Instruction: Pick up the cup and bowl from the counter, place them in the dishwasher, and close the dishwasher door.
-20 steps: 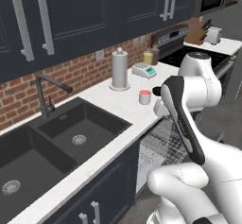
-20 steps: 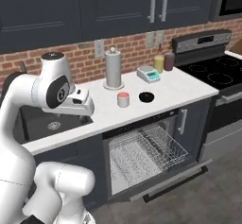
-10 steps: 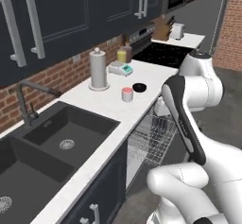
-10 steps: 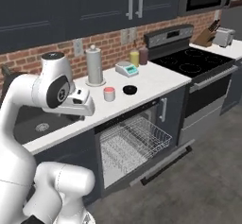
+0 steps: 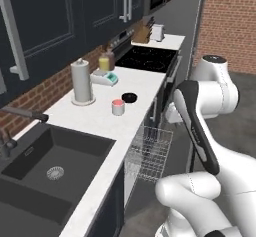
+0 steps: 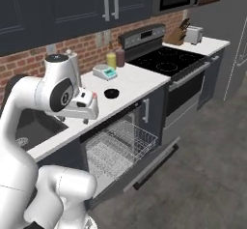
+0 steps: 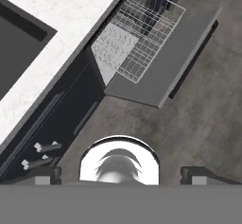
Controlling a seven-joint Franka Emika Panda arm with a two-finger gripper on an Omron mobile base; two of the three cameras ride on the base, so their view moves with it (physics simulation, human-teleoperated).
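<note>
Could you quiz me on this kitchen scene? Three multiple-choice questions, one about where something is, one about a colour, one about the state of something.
1. Where is the cup?
A. on the counter, beside the bowl
B. in the sink
C. in the rack

2. What colour is the bowl?
A. white
B. black
C. red

3. How is the dishwasher door?
A. shut
B. taken off
C. folded down open, rack pulled out

Answers:
1. A: the left base view shows it standing on the white counter just short of the bowl.
2. B: it shows as a glossy black round in both base views.
3. C: the right base view shows the door lying open with the wire rack above it.
</note>
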